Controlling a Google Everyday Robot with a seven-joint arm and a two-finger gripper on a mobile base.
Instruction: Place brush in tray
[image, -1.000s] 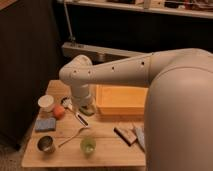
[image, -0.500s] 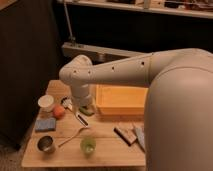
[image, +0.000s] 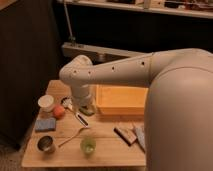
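My arm (image: 115, 75) reaches in from the right and bends down over the desk (image: 107, 150). My gripper (image: 86, 109) hangs at the tray's left end, well above the desk top. I cannot tell whether it is released or clenched, and I cannot see anything in it.

The brush (image: 81, 119) lies flat on the desk, outside the tray (image: 122, 106). It is a thin stick set on a slant, just in front of my gripper and a little to its left. I cannot tell whether the 2 touch. The tray sits at the back of the desk, partly covered by my arm.

Left of the brush are 1 orange ball (image: 59, 111), 1 white cup (image: 46, 102) behind it and 1 blue sponge (image: 45, 124). Nearer the front edge stand 1 metal cup (image: 46, 144) and 1 green cup (image: 88, 145), with the spoon (image: 72, 136) lying between them. A small brown block (image: 125, 134) rests to the right, in front of the tray.
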